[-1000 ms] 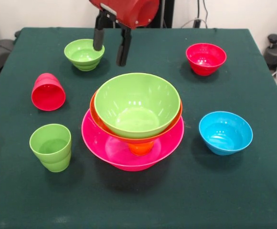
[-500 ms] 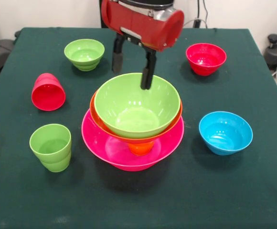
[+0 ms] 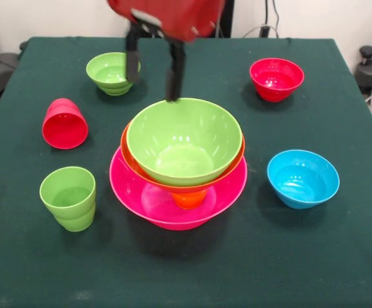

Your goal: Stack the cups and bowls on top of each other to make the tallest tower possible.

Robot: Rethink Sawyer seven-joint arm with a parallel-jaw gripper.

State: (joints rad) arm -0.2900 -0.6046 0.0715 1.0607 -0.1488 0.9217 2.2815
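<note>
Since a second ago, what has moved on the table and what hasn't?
Only the end effector moved: from beside the small green bowl it swung over the large green bowl, then back toward the small one. It is open and holds nothing. The tower, red cup, green cup, red bowl and blue bowl kept their places.

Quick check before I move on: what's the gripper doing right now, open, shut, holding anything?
Gripper: open and empty, fingers spread apart, hanging above the table between the small green bowl and the large green bowl.
</note>
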